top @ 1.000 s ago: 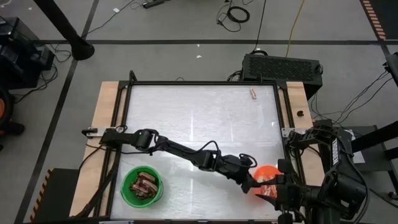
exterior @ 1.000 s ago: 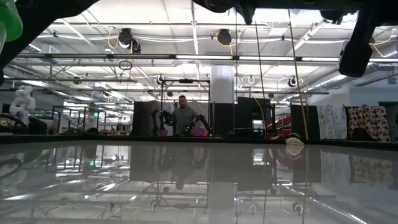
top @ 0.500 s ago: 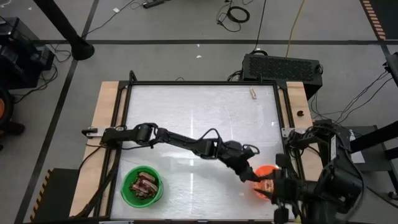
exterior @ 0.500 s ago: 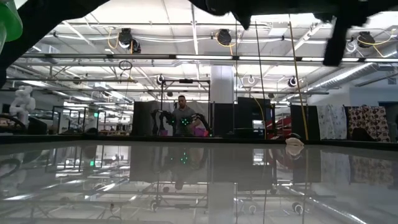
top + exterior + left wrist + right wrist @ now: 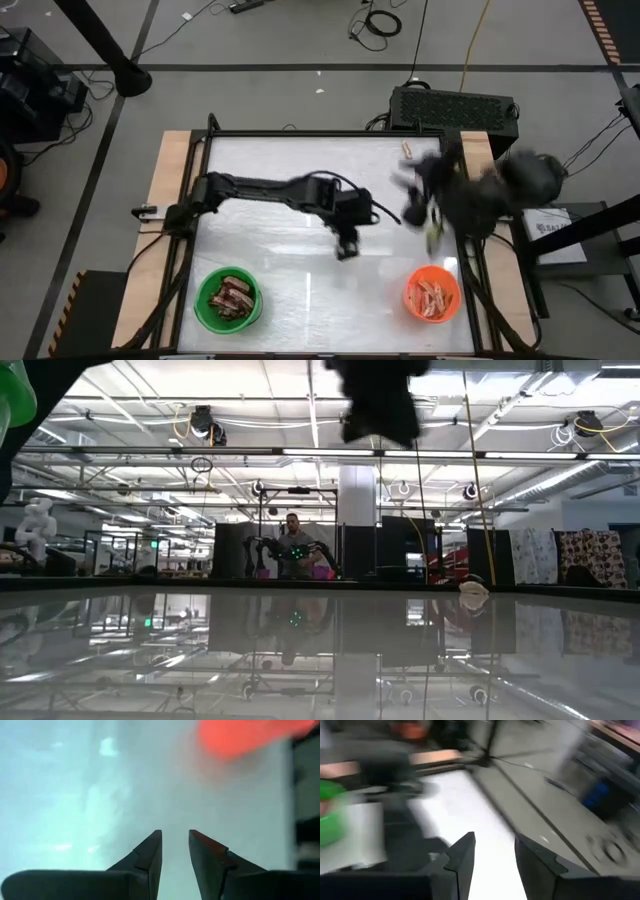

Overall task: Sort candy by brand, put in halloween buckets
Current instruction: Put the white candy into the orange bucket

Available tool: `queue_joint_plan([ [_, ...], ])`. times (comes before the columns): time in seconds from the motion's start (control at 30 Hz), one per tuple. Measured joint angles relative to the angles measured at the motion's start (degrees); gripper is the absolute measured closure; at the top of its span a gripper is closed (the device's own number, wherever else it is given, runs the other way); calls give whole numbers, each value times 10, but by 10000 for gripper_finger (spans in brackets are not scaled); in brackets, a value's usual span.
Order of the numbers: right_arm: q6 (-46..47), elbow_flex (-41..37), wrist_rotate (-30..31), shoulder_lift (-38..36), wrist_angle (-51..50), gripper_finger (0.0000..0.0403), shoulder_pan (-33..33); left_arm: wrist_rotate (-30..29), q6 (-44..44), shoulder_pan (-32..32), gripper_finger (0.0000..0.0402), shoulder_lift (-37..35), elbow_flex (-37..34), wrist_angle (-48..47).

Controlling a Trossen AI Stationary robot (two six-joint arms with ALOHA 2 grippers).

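- Two buckets sit near the tabletop's (image 5: 300, 160) front edge: green bucket (image 5: 229, 299) with dark reddish-brown bars, orange bucket (image 5: 431, 294) with pale ones
- One tan candy (image 5: 408, 150) lies by the far edge
- Left claw (image 5: 175, 851) hangs mid-table, narrowly parted, empty
- Right claw (image 5: 492, 851), parted and empty, is near that candy; next, judging so, grasp it for the orange bucket

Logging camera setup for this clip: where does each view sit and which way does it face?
High: overhead, straight down on the table; both arms, green bucket, orange bucket.
Low: table height, level into the room; a dark arm part at top, a person far off.
Left wrist: past the open left gripper toward the orange bucket, shared with high.
Right wrist: past the open right gripper; green bucket at edge.
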Motion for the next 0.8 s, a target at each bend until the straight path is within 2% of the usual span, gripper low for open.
queue_joint_plan([
  [0.17,-35,-11,-64,-39,-1,271,-205,-68,115,33,300,-46,0,-112],
  [0.3,-41,-64,-145,-51,0,271,-364,-69,175,63,300,-62,0,-161],
  [0.4,-61,-141,-201,-56,13,271,-461,-54,208,79,300,-75,0,-173],
  [0.5,-115,-248,-296,-60,85,271,-552,-28,226,101,300,-82,1,-177],
  [0.63,-175,-408,-448,-58,263,271,-661,-12,236,129,300,-84,0,-181],
  [0.7,-163,-472,-478,-53,338,271,-710,-8,225,143,300,-85,0,-183],
  [0.8,-138,-545,-482,-40,387,271,-769,-7,206,161,300,-85,0,-181],
])
